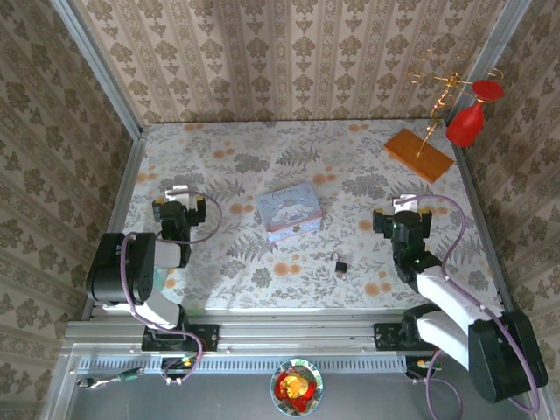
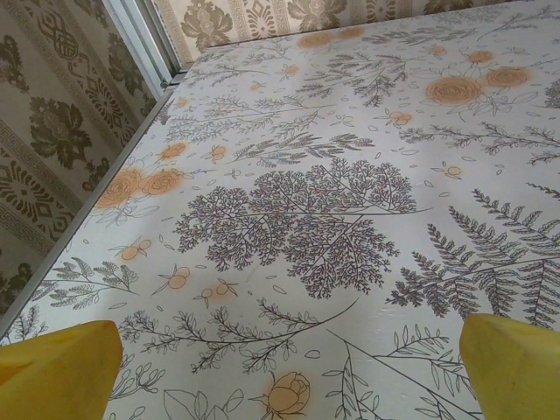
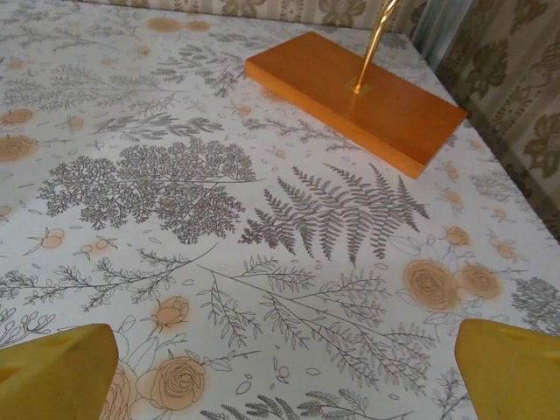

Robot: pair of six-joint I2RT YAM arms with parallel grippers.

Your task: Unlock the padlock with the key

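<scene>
A: Padlock [image 1: 339,265] location?
B: On the table [image 1: 219,175], near side of the blue tin [image 1: 293,211], between my arms, untouched.
A: Jaws?
B: My left gripper [image 1: 181,199] and right gripper [image 1: 404,206] both spread wide, empty.

- A robot test booth, dressed to resemble a home interior.
- Damask wallpaper panels [image 1: 289,61] cover the walls at the top, left and right; the table [image 1: 236,149] has a floral printed top.
- Along the bottom, a bare aluminium rail [image 1: 289,333] holds the bolted left arm [image 1: 131,276] and right arm [image 1: 477,337].
</scene>
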